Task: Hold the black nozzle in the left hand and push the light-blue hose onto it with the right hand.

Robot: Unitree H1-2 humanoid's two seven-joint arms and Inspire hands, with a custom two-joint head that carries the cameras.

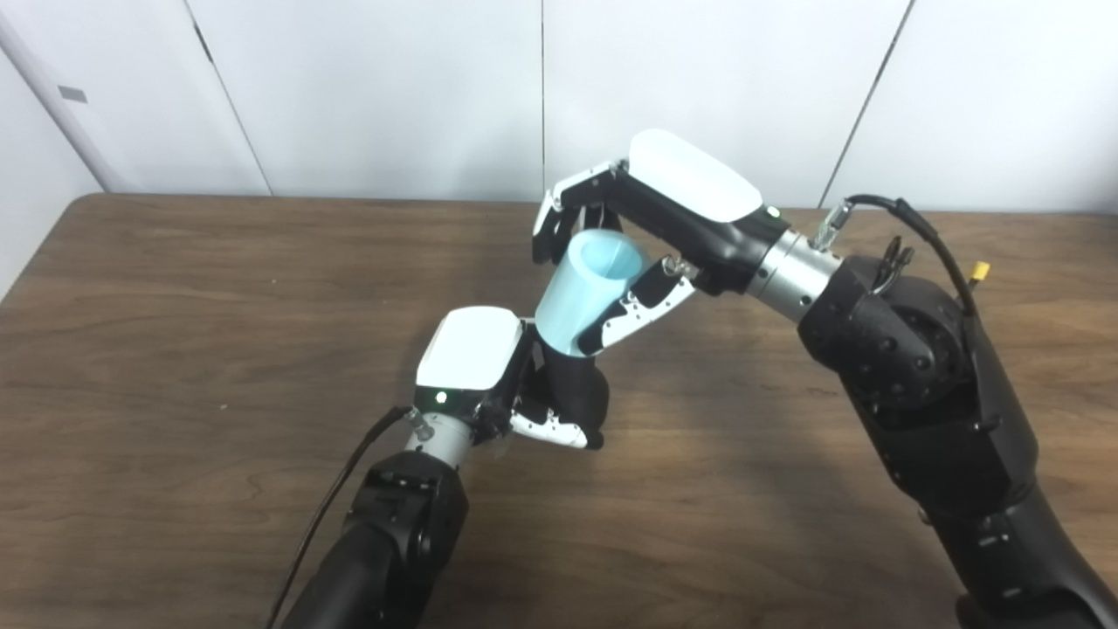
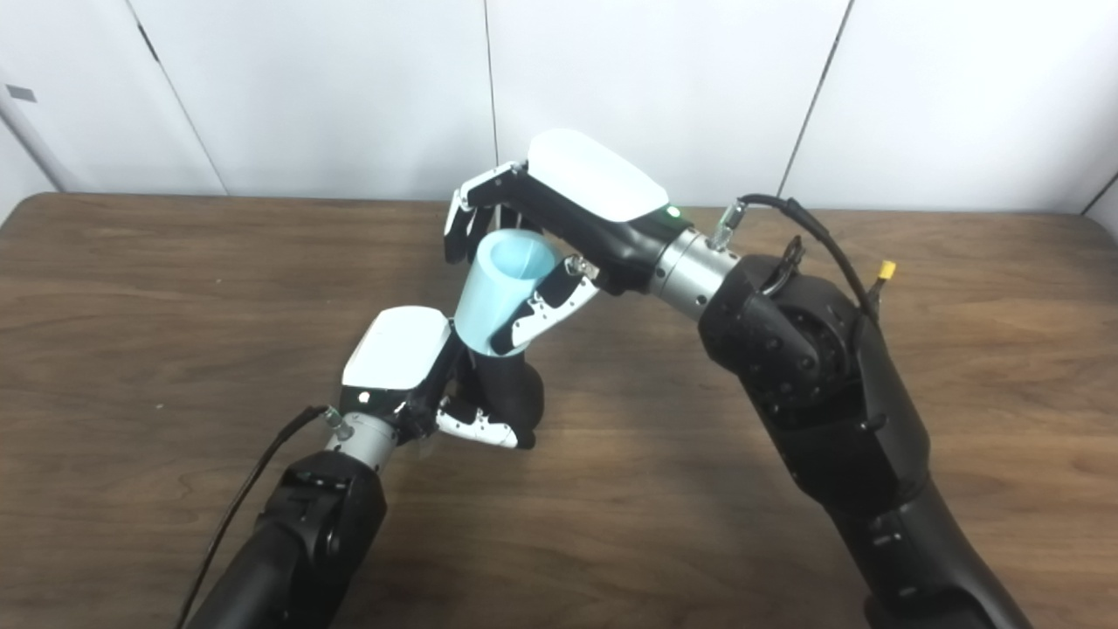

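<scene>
- Light-blue hose (image 1: 583, 293) sat above mid-table, long axis tilted: open mouth pointed up and to the right, lower end down-left, meeting the black nozzle (image 1: 576, 393).
- Black nozzle stood roughly in line beneath it, its top hidden by the hose end.
- Left hand (image 1: 511, 384) was wrapped tight round the nozzle.
- Right hand (image 1: 624, 253) clamped the hose, fingers behind, thumb in front.
- Right eye view showed the wooden table (image 2: 131, 288) to its far right corner; left eye view cut that off.

Light-blue hose (image 1: 583, 293), black nozzle (image 1: 576, 393), brown wood-grain table (image 1: 175, 349), white wall (image 1: 393, 87).
</scene>
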